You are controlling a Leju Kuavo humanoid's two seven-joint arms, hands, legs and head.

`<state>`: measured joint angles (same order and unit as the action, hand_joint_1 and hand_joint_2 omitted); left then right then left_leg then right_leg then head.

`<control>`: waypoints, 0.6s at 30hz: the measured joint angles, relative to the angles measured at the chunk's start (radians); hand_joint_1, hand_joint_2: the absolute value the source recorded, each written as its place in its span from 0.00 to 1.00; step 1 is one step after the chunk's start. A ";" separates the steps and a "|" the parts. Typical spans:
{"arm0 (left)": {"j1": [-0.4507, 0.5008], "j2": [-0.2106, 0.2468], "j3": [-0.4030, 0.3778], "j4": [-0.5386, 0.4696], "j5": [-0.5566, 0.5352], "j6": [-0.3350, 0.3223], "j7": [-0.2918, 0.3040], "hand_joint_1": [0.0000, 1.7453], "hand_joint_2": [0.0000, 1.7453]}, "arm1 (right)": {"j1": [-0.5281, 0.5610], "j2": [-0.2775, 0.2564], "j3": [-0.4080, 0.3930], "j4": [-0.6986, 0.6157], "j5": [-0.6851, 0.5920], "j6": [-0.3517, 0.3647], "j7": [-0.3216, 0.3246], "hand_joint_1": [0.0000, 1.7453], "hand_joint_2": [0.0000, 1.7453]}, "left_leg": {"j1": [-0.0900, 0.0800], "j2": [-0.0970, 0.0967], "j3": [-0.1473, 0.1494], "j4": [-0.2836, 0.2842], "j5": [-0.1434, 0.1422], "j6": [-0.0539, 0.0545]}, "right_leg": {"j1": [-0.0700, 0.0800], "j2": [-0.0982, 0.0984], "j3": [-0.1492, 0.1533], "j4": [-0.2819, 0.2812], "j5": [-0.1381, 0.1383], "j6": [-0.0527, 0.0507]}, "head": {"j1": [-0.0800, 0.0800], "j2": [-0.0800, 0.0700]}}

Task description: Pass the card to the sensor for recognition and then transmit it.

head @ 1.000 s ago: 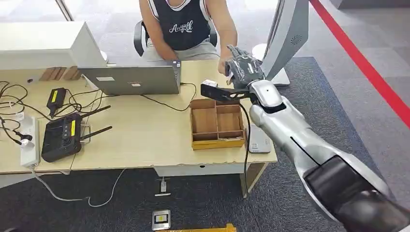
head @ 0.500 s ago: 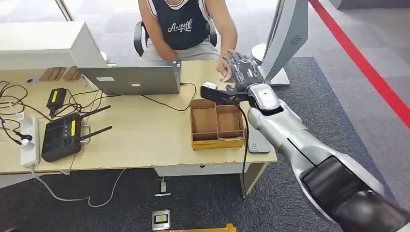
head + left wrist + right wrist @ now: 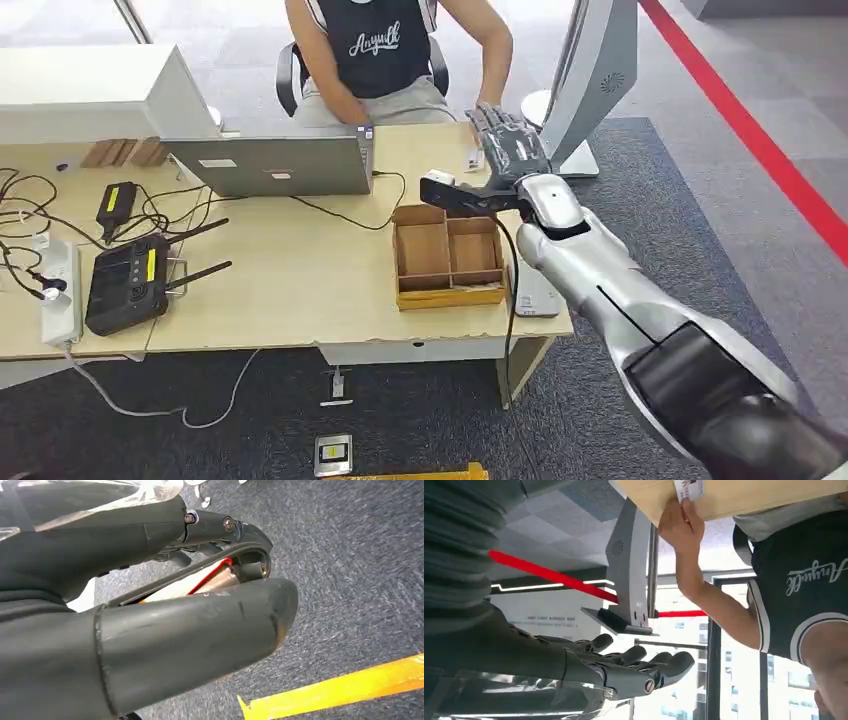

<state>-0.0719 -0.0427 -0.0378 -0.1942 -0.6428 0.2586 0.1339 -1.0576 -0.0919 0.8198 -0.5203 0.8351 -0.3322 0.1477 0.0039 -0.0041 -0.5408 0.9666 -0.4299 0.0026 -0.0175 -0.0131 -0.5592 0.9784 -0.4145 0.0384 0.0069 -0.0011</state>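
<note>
My right hand (image 3: 508, 148) reaches over the far right corner of the wooden table (image 3: 300, 275) with its fingers spread and nothing in them; the right wrist view shows the same empty hand (image 3: 624, 669). A small white card (image 3: 476, 158) lies on the table just left of that hand. In the right wrist view a person's hand (image 3: 679, 522) holds this card (image 3: 689, 488) against the tabletop. My left hand (image 3: 175, 605) hangs over the dark carpet, its thumb lying close along the curled fingers.
An open wooden box (image 3: 447, 255) with compartments stands below my right wrist, a flat grey device (image 3: 537, 292) beside it. A laptop (image 3: 275, 165), a black controller (image 3: 128, 282) and cables fill the left. A white stand (image 3: 595, 70) rises right of the hand. A person sits across.
My right hand's fingers have spread apart. The person's hand, which was at my fingers, has drawn the card away and set it on the table.
</note>
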 joint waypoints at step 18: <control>0.001 0.000 0.000 0.000 0.033 0.005 0.010 0.00 0.00 | 0.075 -0.056 -0.039 -0.150 -0.072 -0.022 -0.026 0.00 1.00 | 0.000 0.000 0.000 0.000 0.000 0.000 | 0.000 0.000 0.000 0.000 0.000 0.000 | 0.000 0.000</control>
<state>-0.0713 -0.0427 -0.0378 -0.1942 -0.6100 0.2632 0.1442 -0.9823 -0.1476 0.7813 -0.6703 0.7630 -0.3544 0.1221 0.0039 -0.0038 -0.5406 0.9667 -0.4299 0.0026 -0.0175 -0.0128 -0.5592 0.9784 -0.4145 0.0384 0.0069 -0.0011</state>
